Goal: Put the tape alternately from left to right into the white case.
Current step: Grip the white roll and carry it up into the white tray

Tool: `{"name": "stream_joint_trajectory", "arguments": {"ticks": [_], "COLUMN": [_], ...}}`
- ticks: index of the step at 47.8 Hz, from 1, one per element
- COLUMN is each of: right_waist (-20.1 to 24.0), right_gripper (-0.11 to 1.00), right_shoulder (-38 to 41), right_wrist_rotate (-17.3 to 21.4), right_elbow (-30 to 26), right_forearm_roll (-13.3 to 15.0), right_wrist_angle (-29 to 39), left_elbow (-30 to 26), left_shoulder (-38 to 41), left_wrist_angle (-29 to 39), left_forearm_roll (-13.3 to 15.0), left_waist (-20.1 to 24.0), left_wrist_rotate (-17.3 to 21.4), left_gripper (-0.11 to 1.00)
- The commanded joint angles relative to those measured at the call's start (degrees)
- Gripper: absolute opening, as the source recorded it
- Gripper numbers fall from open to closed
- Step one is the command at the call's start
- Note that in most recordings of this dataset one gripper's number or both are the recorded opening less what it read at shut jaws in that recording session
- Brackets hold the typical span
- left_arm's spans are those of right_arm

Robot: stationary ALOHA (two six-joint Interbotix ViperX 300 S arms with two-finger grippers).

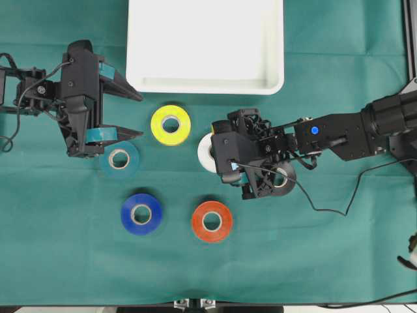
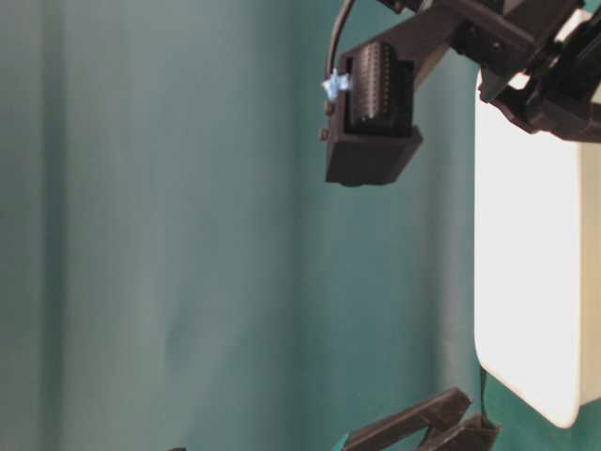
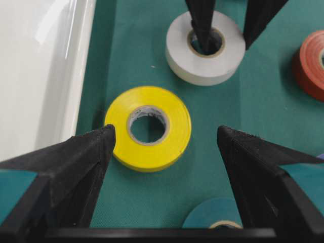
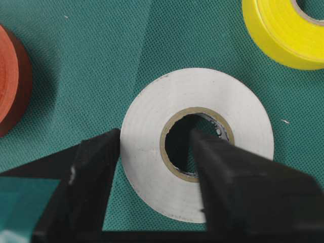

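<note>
Right gripper (image 4: 154, 167) jaws straddling the glossy white tape roll's (image 4: 152, 121) wall at frame centre, one finger in its core, not visibly clamped, left gripper (image 3: 162, 147) gaping wide, empty, above the yellow tape roll (image 3: 174, 126).

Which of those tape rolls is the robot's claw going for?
The white roll. The right gripper straddles its wall, one finger inside the core and one outside. No claw touches the yellow, teal, blue or orange-red rolls.

Both arms are matte black, blocky plastic and metal; the left gripper (image 1: 133, 115) has long tapering black fingers (image 1: 124, 89) with teal tape patches on their flanks; the right gripper (image 1: 215, 156) carries a similar teal patch; a blue round dot marks the right arm's forearm (image 1: 315, 130); thin black cables (image 1: 326, 208) loop from both wrists.
</note>
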State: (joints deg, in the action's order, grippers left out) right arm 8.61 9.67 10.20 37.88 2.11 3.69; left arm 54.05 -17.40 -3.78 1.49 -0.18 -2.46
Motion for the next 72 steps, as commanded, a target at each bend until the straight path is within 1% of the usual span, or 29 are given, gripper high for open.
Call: {"name": "stream_joint_trajectory", "arguments": {"ticks": [1, 4, 6, 8, 25, 49, 62, 66, 72], "right_waist": [0.18, 0.18, 0.18, 0.18, 0.18, 0.00, -0.70, -1.85, -4.66], "right_gripper": [0.53, 0.42, 0.33, 0.28, 0.28, 0.28, 0.28, 0.28, 0.28], "right_shoulder": [-0.88, -0.88, -0.88, -0.88, -1.49, -13.18, -13.97, -13.97, -13.89], "right_wrist_rotate": [0.00, 0.09, 0.09, 0.09, 0.09, -0.09, -0.18, -0.18, -0.26], "right_elbow": [-0.97, -0.97, -0.97, -0.97, -1.41, -1.23, -0.88, -0.79, -0.88], "right_forearm_roll": [0.09, 0.09, 0.09, 0.09, 0.09, 0.09, 0.09, 0.79, 3.08], "right_wrist_angle": [-0.18, -0.18, -0.09, -0.09, 1.76, 6.86, 6.86, 6.77, 6.42], "left_elbow": [-0.09, -0.09, 0.00, 0.00, -0.09, 0.18, 0.18, 0.18, 0.18], "left_shoulder": [-0.35, -0.35, -0.35, -0.44, -0.35, -0.35, -0.44, -0.44, -0.35], "left_wrist_angle": [-0.26, -0.26, -0.26, -0.26, -0.26, -0.26, -0.26, -0.26, -0.26], "left_forearm_roll": [0.09, 0.09, 0.09, 0.09, 0.09, 0.09, 0.09, 0.09, 0.18], "left_waist": [-0.18, -0.18, -0.18, -0.18, -0.18, -0.18, -0.18, -0.18, -0.18], "left_wrist_rotate": [-0.09, -0.09, -0.09, -0.09, -0.09, -0.09, -0.09, -0.09, -0.09], "left_gripper": [0.87, 0.87, 0.87, 0.87, 0.87, 0.87, 0.87, 0.87, 0.87]}}
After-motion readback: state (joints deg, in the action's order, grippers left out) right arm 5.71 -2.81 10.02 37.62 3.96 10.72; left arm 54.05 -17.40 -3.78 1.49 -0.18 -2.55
